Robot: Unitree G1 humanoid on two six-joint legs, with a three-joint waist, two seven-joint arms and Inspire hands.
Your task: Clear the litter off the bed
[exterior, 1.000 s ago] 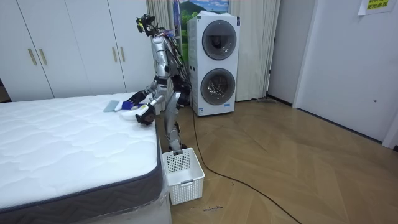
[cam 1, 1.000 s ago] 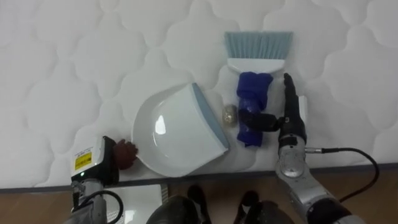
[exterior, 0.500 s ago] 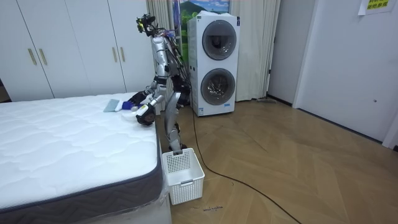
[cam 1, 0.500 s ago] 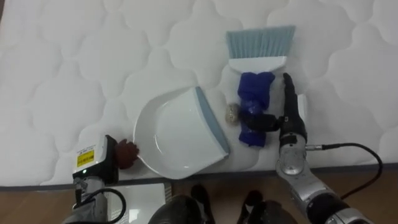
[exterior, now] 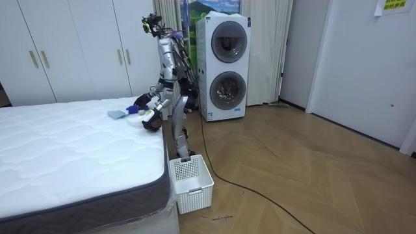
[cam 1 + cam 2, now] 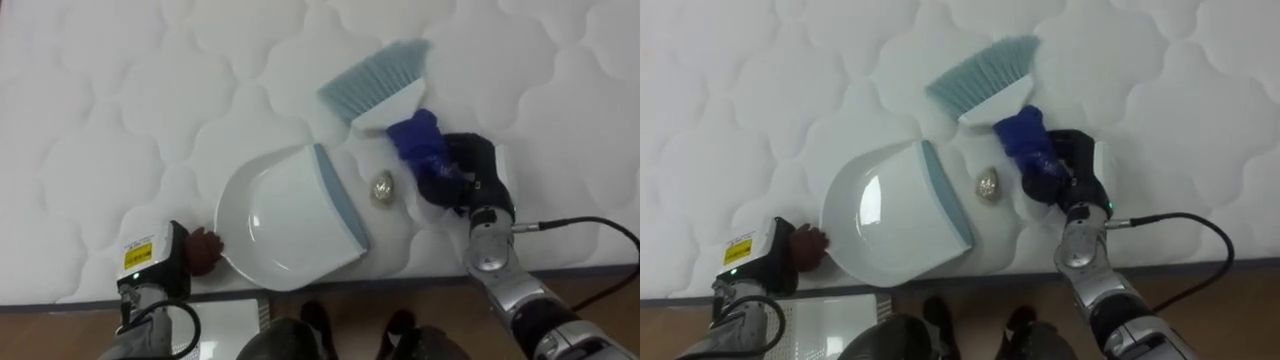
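At the bed's edge, my right hand (image 6: pixel 470 172) at the right of the frame is curled tight round the blue handle of the brush (image 6: pixel 378 82). The brush lies tilted, its pale blue bristles pointing to the upper left, and rests on the white quilted mattress (image 6: pixel 110 110) at upper centre. A small crumpled ball (image 6: pixel 381 187) lies on the mattress at mid-frame, just beside the blue-grey lip of the white dustpan (image 6: pixel 280 215) and below the brush head. The dustpan lies left of centre with its open mouth facing the ball. My left hand (image 6: pixel 150 262), at lower left, is at the pan's reddish-brown grip (image 6: pixel 205 248); I cannot tell how its fingers are set. The room view shows me standing on the wooden floor at the corner of the bed, leaning over it, with a white basket (image 5: pixel 190 182) on the floor by my feet.
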